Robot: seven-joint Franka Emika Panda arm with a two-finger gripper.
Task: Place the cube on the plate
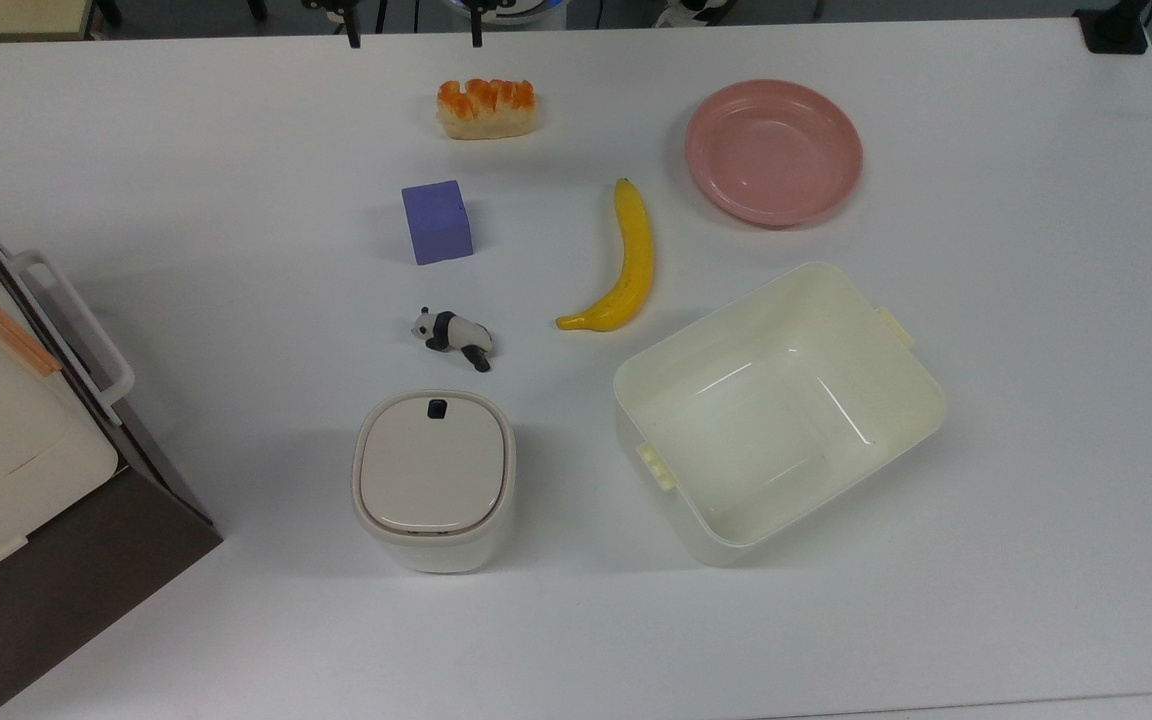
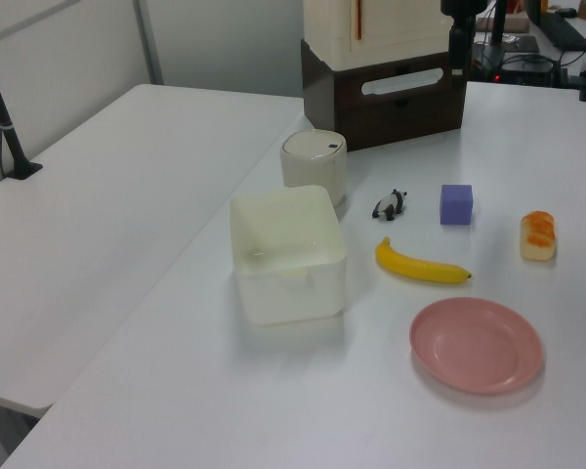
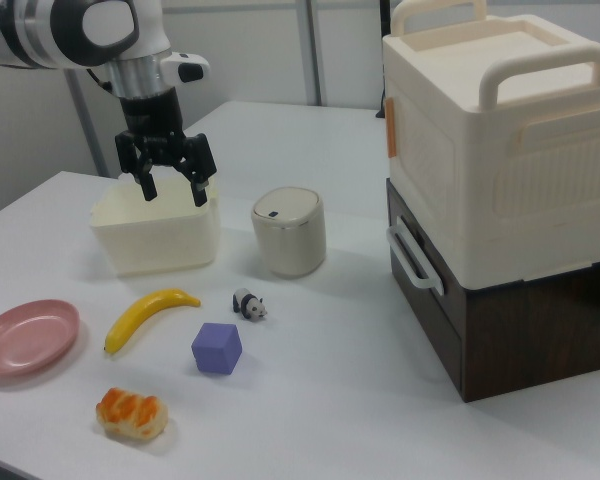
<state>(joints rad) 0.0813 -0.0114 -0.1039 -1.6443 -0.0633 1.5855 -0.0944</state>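
Cube (image 1: 436, 222) is the landmark I steer by; it sits flat on the table (image 1: 986, 480), untouched, one edge turned slightly off square. Going by size: the tub (image 1: 896, 420) lies well off toward the top view's lower right of the cube, the plate (image 1: 774, 152) well apart to the top view's upper right, and the banana (image 1: 628, 262) lies lengthwise between cube and plate. My gripper (image 3: 169, 189) hangs high above the table, fingers spread and empty. In the top view its fingertips show at the upper edge, beyond the bread (image 1: 486, 108), so the cube lies toward the top view's bottom from it. I judge I must come forward past the bread and descend.
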